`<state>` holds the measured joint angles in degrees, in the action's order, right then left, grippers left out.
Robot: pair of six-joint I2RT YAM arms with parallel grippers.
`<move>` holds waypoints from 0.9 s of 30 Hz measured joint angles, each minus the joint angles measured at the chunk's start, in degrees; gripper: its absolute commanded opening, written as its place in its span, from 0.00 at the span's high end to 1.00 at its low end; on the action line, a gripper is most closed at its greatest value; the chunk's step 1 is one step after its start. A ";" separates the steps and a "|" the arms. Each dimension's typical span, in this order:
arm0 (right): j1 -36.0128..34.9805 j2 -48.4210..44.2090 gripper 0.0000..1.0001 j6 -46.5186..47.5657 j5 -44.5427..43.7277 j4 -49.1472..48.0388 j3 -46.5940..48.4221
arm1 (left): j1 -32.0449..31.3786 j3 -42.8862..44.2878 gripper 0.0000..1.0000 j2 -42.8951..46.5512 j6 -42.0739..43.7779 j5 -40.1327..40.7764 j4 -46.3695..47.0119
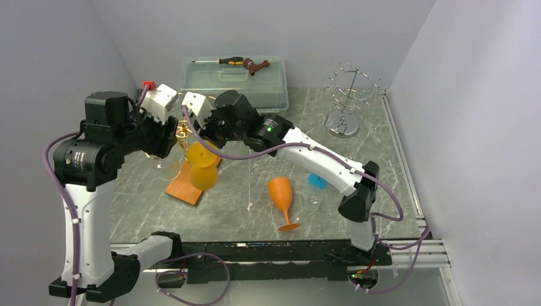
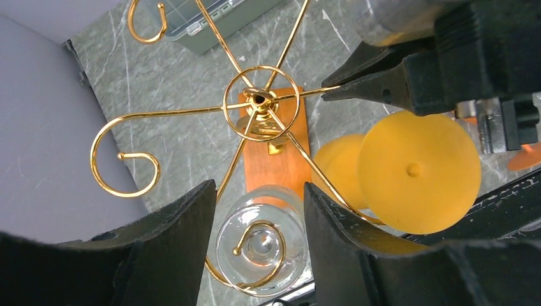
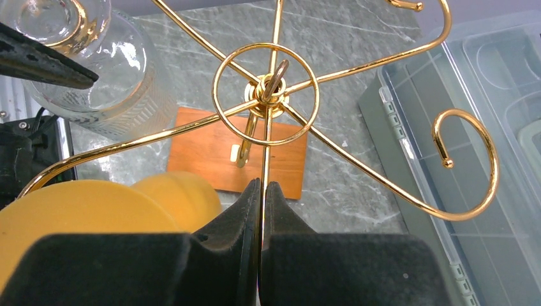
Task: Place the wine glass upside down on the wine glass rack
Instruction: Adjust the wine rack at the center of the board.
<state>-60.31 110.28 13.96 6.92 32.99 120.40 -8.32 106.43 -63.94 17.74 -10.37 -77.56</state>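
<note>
Item, clear wine glass: inverted, foot apparently seated in a curled arm of the gold rack, beside a yellow glass. State: left gripper spread wide, flanking it without contact; right gripper pinched shut on a rack wire. Handling: hold the rack steady and lift the left arm clear vertically. Left wrist alone shows the seated foot; right wrist alone shows the pinch.

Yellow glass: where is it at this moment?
Top view, left of centre: the yellow glass hangs foot-up on the gold rack, above the wooden base, beside the right gripper, which pinches a rack arm.
</note>
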 measured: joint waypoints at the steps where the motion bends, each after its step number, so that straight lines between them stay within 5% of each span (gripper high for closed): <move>1: 0.02 0.02 1.00 -0.02 0.04 0.17 0.09 | 0.00 -0.35 0.42 0.17 0.00 0.22 0.37; 3: 0.02 0.02 1.00 -0.09 0.07 0.20 0.09 | 0.00 -1.03 0.42 0.50 -0.02 0.61 0.98; 12: 0.22 0.31 0.64 -2.99 -0.26 -3.61 0.85 | 0.00 -6.16 0.48 0.44 -3.43 1.20 9.09; 27: 1.27 1.46 0.60 -5.46 -0.59 -10.43 1.81 | 0.00 -11.04 0.51 0.48 -8.15 1.27 18.34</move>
<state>-59.05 111.74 8.49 6.33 22.57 122.21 -8.32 95.39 -63.46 9.58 -9.10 -59.22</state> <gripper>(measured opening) 0.375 0.498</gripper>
